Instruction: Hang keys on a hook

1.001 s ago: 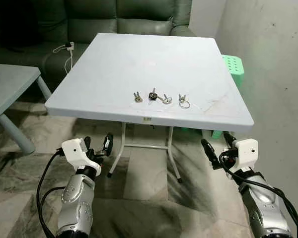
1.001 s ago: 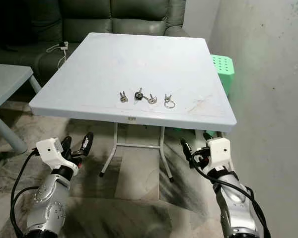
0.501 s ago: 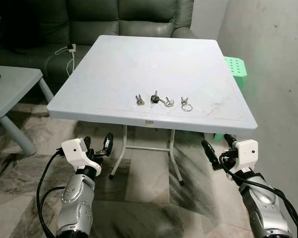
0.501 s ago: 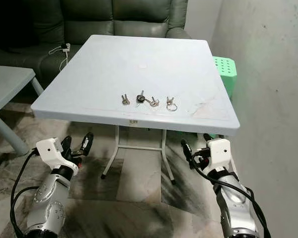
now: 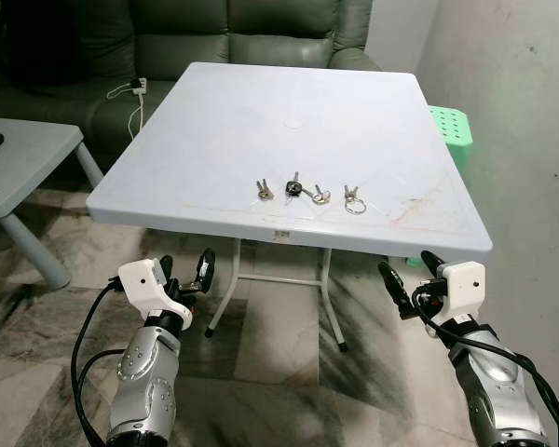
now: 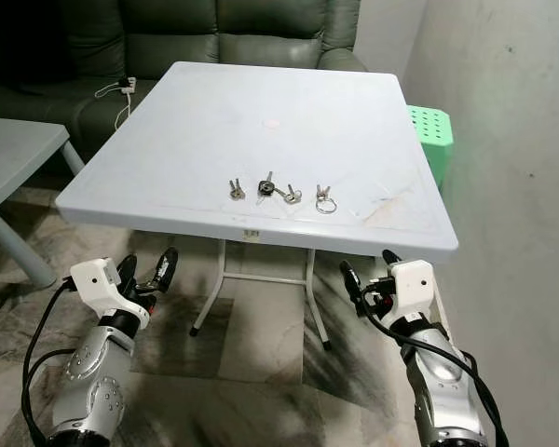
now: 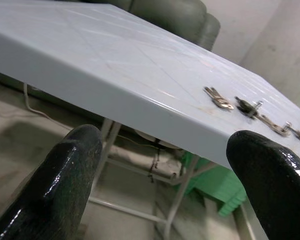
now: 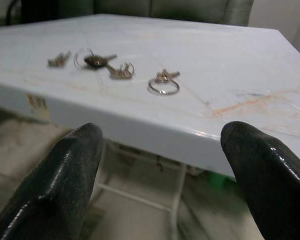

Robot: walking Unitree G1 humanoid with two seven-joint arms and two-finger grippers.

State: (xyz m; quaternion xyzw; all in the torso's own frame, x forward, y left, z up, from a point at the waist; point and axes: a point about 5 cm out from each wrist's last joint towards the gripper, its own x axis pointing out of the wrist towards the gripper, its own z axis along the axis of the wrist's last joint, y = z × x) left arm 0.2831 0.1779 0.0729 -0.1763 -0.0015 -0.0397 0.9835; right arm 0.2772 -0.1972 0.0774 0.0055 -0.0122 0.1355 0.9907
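Several keys lie in a row near the front edge of a white folding table (image 5: 214, 130): a small pair of keys (image 5: 263, 191), a black-headed key (image 5: 293, 186) joined to a silver key (image 5: 320, 196), and a key on a ring (image 5: 353, 200). The same ring key (image 8: 163, 83) and black-headed key (image 8: 97, 60) appear in the right wrist view. My left gripper (image 5: 184, 276) is open, low in front of the table's left side. My right gripper (image 5: 412, 279) is open, below the table's front right corner. Both are empty.
A dark green sofa (image 5: 233, 33) stands behind the table with a white charger and cable (image 5: 135, 91) on its seat. A second grey table (image 5: 23, 158) is at the left. A green plastic stool (image 5: 450, 126) sits by the wall on the right. Marble floor lies below.
The view has shifted slightly, with the table sitting a bit lower and nearer in the picture. Both grippers hold the same open pose.
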